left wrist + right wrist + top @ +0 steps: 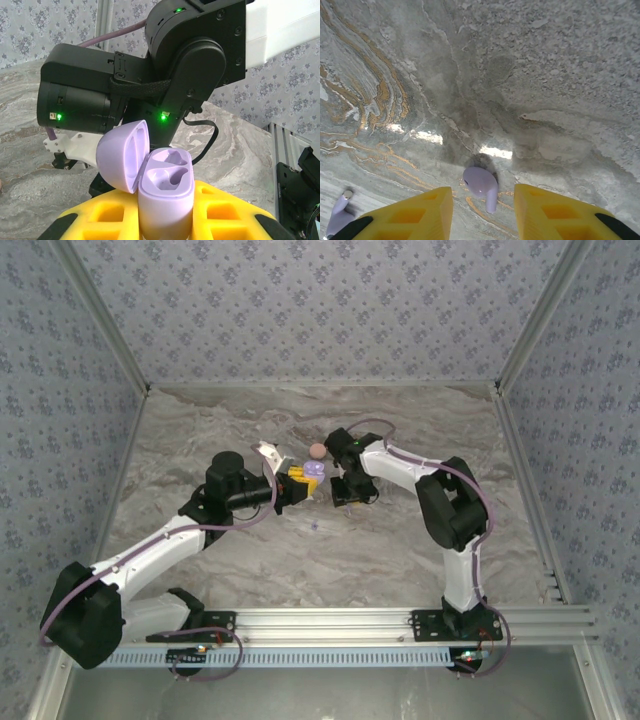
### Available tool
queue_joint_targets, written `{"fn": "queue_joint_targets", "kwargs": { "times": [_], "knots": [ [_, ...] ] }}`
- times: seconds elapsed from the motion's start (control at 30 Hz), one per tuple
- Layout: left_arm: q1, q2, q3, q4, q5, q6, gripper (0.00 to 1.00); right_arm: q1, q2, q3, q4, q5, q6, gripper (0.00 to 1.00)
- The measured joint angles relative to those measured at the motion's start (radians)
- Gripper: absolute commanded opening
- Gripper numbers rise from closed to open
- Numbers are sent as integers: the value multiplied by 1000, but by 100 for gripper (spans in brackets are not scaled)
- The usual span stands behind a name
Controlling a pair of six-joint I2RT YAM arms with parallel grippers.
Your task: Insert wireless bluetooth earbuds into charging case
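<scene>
Grey marbled tabletop (200, 440) with tan veins; floral-patterned blue-grey walls (320, 300) on three sides; aluminium rail (330, 620) at near edge.

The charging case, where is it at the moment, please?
In the left wrist view, the charging case stands upright, lid open, gripped in the left hand, in front of the right arm.

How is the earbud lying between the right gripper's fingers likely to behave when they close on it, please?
The earbud looks glossy and rounded, so it may slip or squirt out from the right gripper. Being small, it is probably very light and could skid on the smooth table. Its stem should keep it from rolling far.
</scene>
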Motion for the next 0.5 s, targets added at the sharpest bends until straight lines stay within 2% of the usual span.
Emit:
{"fn": "queue_joint_targets", "kwargs": {
  "times": [0.5],
  "knots": [
    [0,0,0,0,0,0,21,26,45,58,-34,57,27,39]
  ]
}}
